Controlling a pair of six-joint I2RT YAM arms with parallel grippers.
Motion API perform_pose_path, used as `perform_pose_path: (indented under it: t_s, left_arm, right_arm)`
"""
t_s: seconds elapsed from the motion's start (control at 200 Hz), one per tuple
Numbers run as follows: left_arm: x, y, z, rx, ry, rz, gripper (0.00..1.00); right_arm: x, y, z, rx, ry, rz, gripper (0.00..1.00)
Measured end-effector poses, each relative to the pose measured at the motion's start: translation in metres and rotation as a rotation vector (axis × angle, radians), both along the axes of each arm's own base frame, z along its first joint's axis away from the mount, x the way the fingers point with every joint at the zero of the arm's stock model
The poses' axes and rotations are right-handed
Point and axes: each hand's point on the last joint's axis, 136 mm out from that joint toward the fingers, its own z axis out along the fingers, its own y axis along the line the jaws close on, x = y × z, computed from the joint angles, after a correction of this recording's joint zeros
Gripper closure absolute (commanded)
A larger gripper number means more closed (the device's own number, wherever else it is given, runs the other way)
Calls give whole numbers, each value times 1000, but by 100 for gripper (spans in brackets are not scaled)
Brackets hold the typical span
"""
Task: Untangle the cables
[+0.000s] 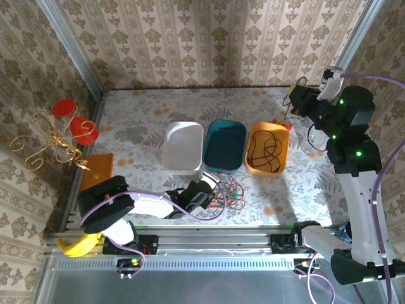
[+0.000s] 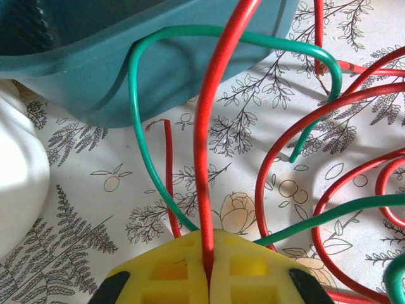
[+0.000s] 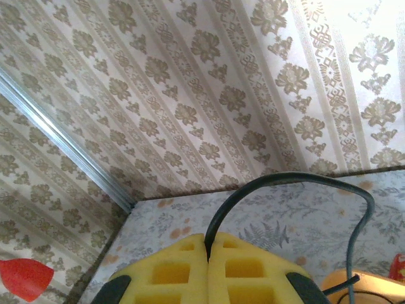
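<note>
A tangle of red and green cables (image 1: 226,193) lies on the table in front of the teal bin (image 1: 224,145). My left gripper (image 1: 204,191) is low at the tangle's left edge, shut on a red cable (image 2: 205,152) that rises from between the yellow pads (image 2: 171,266). A green cable (image 2: 136,126) loops beside it. My right gripper (image 1: 296,95) is raised at the far right, shut on a black cable (image 3: 278,180) that arches over and drops toward the orange bin (image 1: 256,166). Black cables (image 1: 266,151) lie coiled in that bin.
A white bin (image 1: 183,147) stands left of the teal bin (image 2: 126,63). A gold wire ornament with red discs (image 1: 60,136) is on the left wall. An orange card (image 1: 97,170) lies at the table's left edge. A yellow object (image 1: 81,246) sits by the left arm's base.
</note>
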Motion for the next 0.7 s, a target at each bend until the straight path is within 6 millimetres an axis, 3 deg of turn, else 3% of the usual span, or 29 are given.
perform_pose_path:
  t_s: [0.165, 0.265, 0.355, 0.58, 0.7]
  left_arm:
    - [0, 0, 0, 0, 0, 0, 100]
    - [0, 0, 0, 0, 0, 0, 100]
    - [0, 0, 0, 0, 0, 0, 100]
    - [0, 0, 0, 1, 0, 0, 100]
    - [0, 0, 0, 2, 1, 0, 100]
  right_arm:
    - [10, -1, -14, -26, 30, -2, 93]
    - [16, -1, -37, -36, 80, 0, 93]
    - [22, -1, -72, -36, 155, 2, 93]
    - [25, -3, -187, -25, 407, -12, 93]
    - [24, -14, -219, -46, 481, -78, 93]
